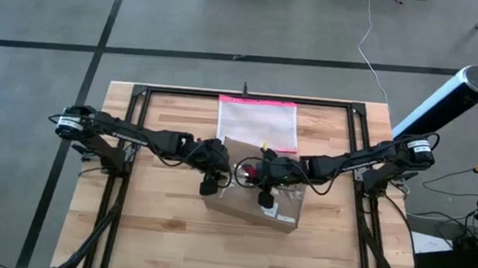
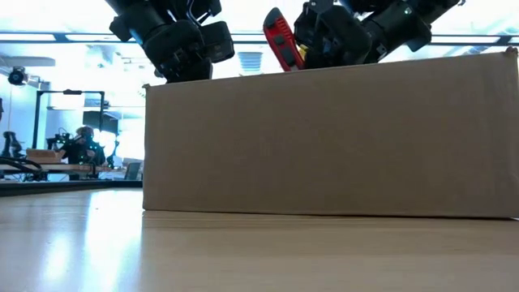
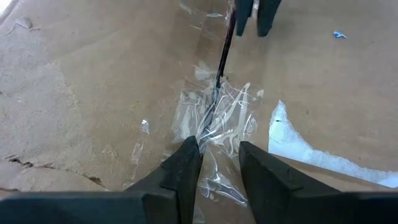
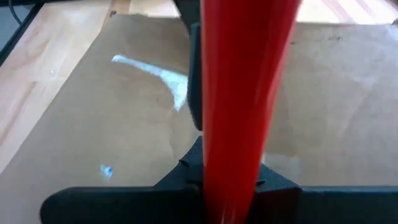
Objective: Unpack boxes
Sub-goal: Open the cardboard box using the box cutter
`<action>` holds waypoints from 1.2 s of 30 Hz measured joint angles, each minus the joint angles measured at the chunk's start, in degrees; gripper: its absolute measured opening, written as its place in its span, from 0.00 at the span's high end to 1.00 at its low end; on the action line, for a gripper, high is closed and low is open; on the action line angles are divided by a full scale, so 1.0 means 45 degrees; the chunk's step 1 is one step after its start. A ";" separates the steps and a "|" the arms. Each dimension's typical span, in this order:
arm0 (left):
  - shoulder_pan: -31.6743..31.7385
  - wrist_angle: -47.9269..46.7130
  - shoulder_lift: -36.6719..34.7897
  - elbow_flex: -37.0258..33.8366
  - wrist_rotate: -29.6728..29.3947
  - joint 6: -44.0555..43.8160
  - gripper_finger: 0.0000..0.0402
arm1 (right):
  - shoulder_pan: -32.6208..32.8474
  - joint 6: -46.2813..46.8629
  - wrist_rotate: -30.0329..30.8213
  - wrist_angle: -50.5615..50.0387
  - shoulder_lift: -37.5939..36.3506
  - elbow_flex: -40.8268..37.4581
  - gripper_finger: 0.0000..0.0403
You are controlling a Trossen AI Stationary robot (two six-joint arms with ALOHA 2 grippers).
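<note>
The cardboard box (image 1: 255, 196) sits at mid-worktop (image 1: 161, 231), just in front of the pink-edged pouch (image 1: 257, 123). Both arms meet above its top. The right gripper (image 1: 268, 173) is clamped on a red-handled cutter (image 2: 280, 38), its blade lying along the seam. The left gripper (image 3: 219, 163), fingers slightly apart, straddles the crumpled clear tape (image 3: 214, 115) on the seam. A torn white label (image 3: 298, 146) lies beside the tape.

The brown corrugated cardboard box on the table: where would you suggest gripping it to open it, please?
Probably at the torn clear tape along the top seam of the brown cardboard box, coming from above: it is already crumpled and lifted, right ahead of the left gripper, which stands open.
</note>
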 joint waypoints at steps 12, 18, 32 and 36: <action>0.0000 -0.0022 0.0000 0.0000 -0.0007 -0.0148 0.71 | 0.0287 0.0167 0.0539 -0.0928 -0.0304 -0.0005 0.99; 0.0000 -0.0064 0.0000 0.0005 -0.0009 -0.0148 0.72 | 0.0334 0.0114 0.0952 -0.1763 -0.0653 -0.0016 0.99; 0.0000 -0.0090 -0.0002 0.0005 -0.0019 -0.0152 0.71 | 0.0490 0.0344 0.1461 -0.1869 -0.0737 -0.0410 0.99; 0.0000 -0.0090 0.0000 0.0005 -0.0019 -0.0148 0.73 | 0.0652 0.0576 0.1535 -0.1874 -0.0946 -0.0655 0.99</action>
